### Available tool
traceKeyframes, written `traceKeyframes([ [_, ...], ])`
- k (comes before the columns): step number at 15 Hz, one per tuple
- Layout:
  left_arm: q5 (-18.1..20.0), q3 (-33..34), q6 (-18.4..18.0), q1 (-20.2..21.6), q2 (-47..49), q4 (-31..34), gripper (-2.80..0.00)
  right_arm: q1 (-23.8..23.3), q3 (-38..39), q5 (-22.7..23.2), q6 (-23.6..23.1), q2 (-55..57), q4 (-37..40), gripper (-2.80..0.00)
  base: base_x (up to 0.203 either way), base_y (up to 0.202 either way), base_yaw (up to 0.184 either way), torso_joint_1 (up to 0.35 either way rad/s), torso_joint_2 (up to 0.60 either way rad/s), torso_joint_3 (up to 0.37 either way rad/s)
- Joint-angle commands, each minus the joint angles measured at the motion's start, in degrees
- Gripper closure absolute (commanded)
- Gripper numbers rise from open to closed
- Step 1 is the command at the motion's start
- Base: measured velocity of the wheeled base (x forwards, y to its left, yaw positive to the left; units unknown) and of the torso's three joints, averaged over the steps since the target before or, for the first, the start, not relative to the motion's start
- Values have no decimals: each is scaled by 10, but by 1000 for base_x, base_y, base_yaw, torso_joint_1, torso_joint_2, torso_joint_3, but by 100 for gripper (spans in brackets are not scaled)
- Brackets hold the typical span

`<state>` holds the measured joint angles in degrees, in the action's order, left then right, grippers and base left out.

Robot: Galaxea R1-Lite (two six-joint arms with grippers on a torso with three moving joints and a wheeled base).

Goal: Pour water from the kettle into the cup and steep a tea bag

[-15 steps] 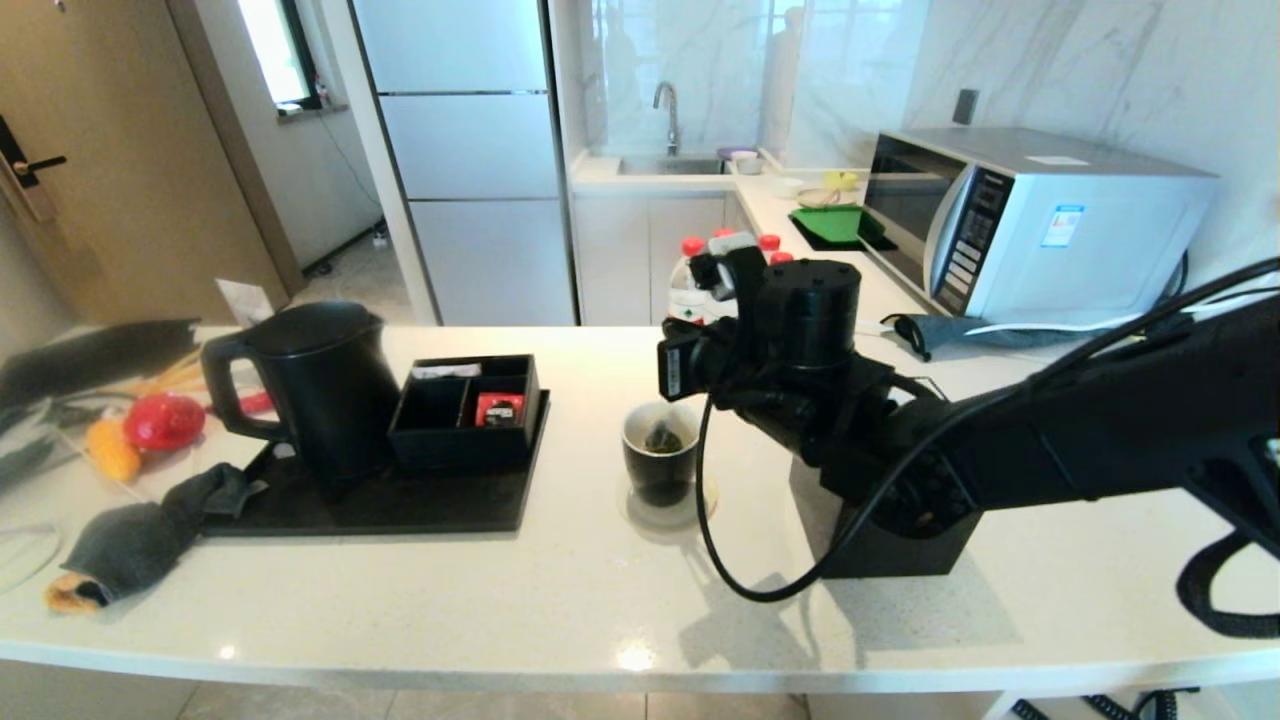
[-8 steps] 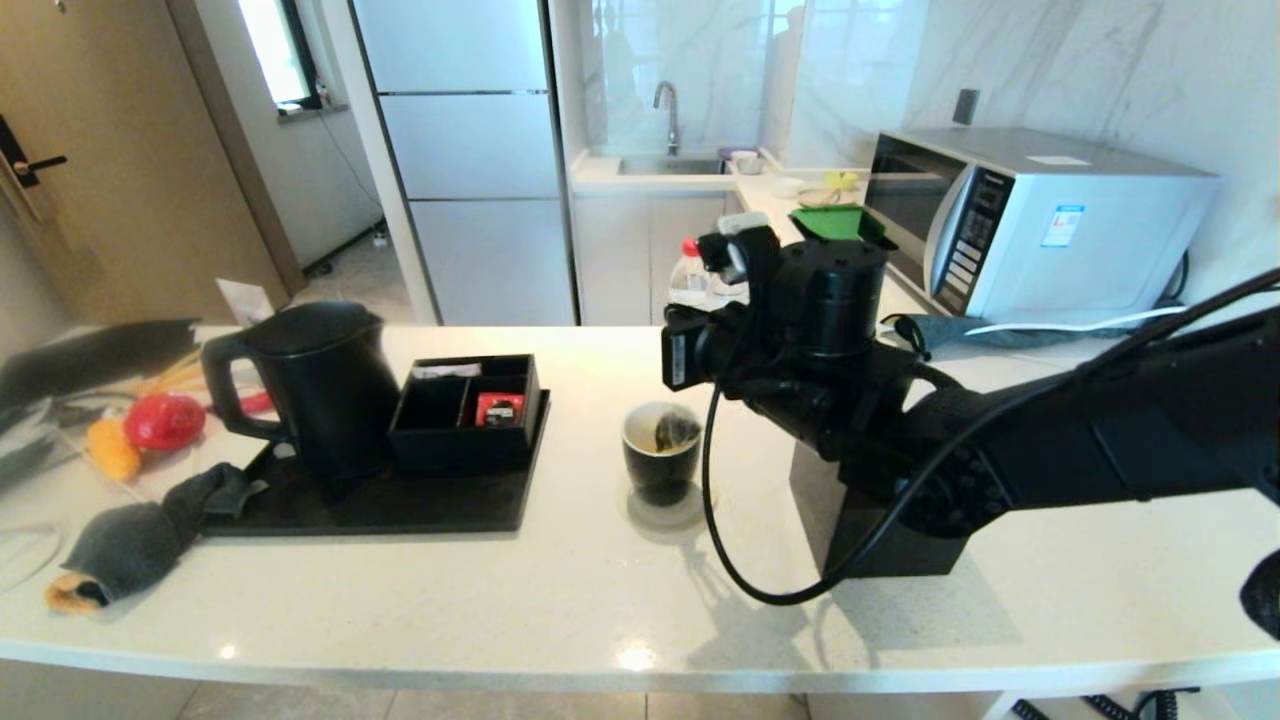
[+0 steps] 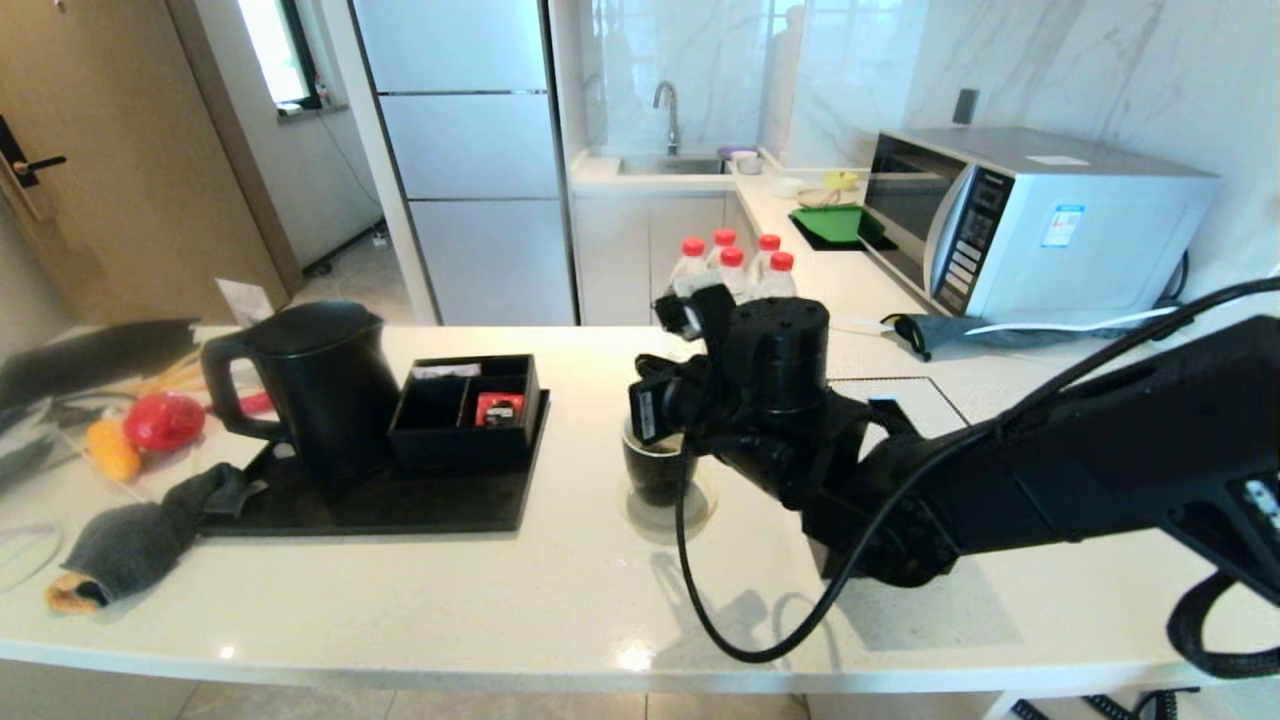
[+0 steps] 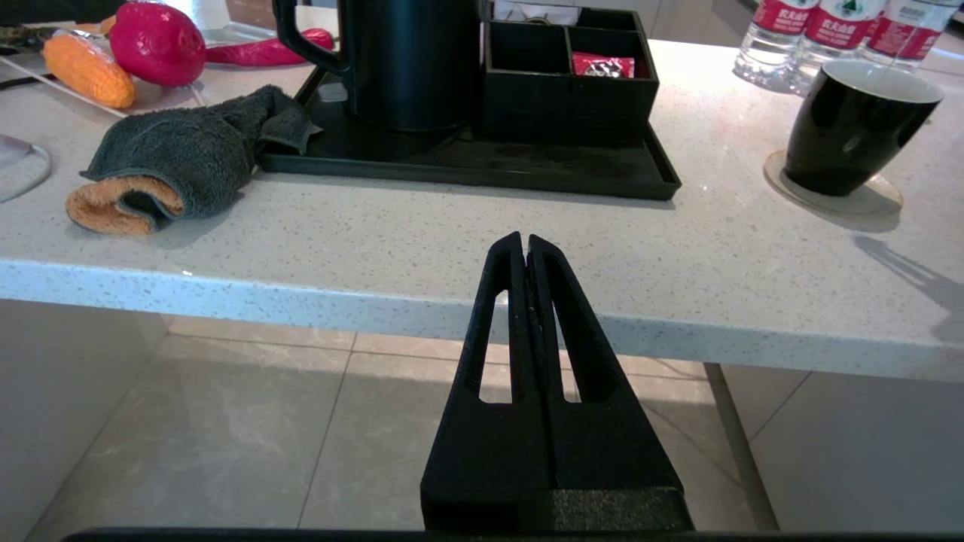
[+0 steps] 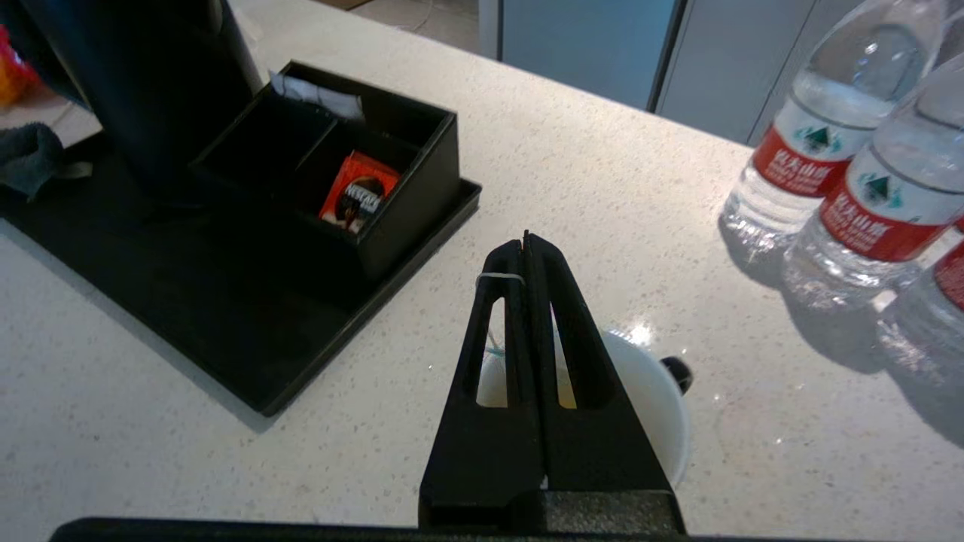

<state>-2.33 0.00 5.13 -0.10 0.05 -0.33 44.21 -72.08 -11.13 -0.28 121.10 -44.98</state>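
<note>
— Two grippers to account for; where does the working one stand?

— The right gripper (image 5: 525, 245) hangs directly over the cup (image 3: 655, 478), its arm reaching in from the counter's right end across to the middle, wrist bent so the fingers point nearly level, away toward the far edge. The fingers are pressed together, with a thin white string (image 5: 498, 277) looped across one finger near the tip. Whether the string is truly pinched between them I cannot tell.

— And the tea bag?

— Hidden. The fingers cover most of the cup's white inside, so the bag itself does not show in any view.

— How do the task's things sit?

— The cup stands upright on a pale round coaster (image 4: 832, 202), mouth up, about midway along the counter (image 3: 500, 600) and between its near and far edges. The kettle (image 3: 315, 390) stands upright too, long axis vertical, at the left end of a black tray (image 3: 400, 510), its loop handle turned toward the counter's left end. Just beside it on the tray is a divided black box (image 3: 468, 410) holding a red packet (image 3: 498, 408).

— The other arm?

— The left gripper (image 4: 525, 248) is parked just off the counter's near edge, fingers closed flat against each other on nothing, pointing toward the tray. A grey towel (image 4: 184, 154) lies touching the tray's left corner, and water bottles (image 3: 730, 270) stand at the far edge behind the cup.
</note>
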Motion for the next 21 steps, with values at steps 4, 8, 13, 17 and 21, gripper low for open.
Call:
traceKeyframes([
  [4,0,0,1,0,0,0,0,-2,32,-1,1,15,-27,0,0,0,0,0,0,0],
  [8,0,0,1,0,0,0,0,-15,56,-1,1,7,-81,0,0,0,0,0,0,0],
  [13,0,0,1,0,0,0,0,-18,32,-1,0,-46,-72,0,0,0,0,0,0,0],
  [17,0,0,1,0,0,0,0,-18,63,-1,-1,-72,-80,0,0,0,0,0,0,0],
  [21,0,0,1,0,0,0,0,-18,92,-1,-2,-82,-93,0,0,0,0,0,0,0],
])
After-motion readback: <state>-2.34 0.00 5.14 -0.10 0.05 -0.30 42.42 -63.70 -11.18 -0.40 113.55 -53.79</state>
